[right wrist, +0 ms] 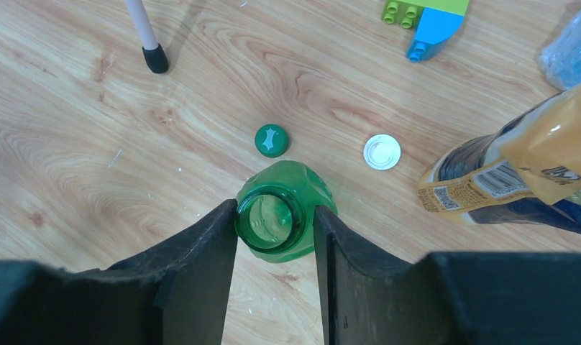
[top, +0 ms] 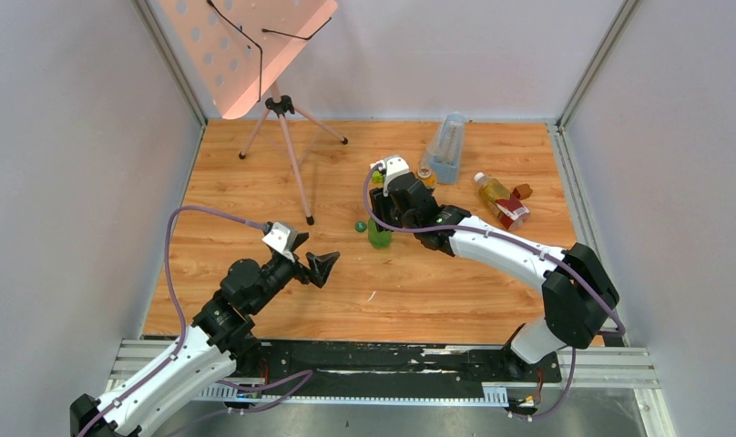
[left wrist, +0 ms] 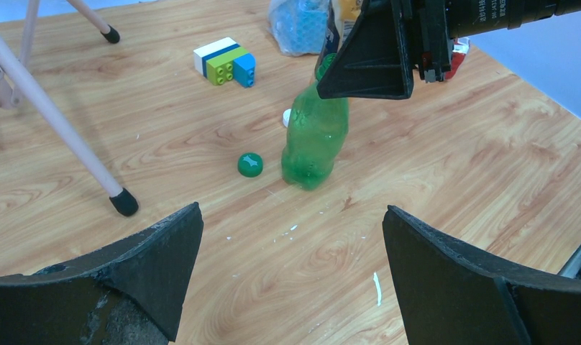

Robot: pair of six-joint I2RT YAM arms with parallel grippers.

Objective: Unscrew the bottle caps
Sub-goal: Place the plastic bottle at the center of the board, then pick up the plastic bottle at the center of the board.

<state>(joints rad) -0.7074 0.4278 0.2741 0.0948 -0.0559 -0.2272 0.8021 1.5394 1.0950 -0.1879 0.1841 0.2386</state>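
Observation:
The green bottle (top: pixel 380 235) stands upright mid-table with its mouth open and no cap, also in the left wrist view (left wrist: pixel 315 140) and the right wrist view (right wrist: pixel 280 215). My right gripper (right wrist: pixel 275 208) is opening at its neck from above. The green cap (right wrist: pixel 270 139) lies on the wood just beside the bottle (left wrist: pixel 250 164). A white cap (right wrist: pixel 382 152) lies a little behind it. The amber bottle with yellow label (right wrist: pixel 503 180) stands close by. The amber bottle with red label (top: pixel 499 200) lies at the right. My left gripper (left wrist: pixel 293 208) is open and empty, nearer than the bottle.
A tripod stand (top: pixel 296 168) with a pink board stands at the back left, one foot (left wrist: pixel 124 203) near my left gripper. A tall clear bluish container (top: pixel 446 146) stands at the back. Toy bricks (left wrist: pixel 225 61) lie near it. A reddish-brown block (top: pixel 523 190) lies far right.

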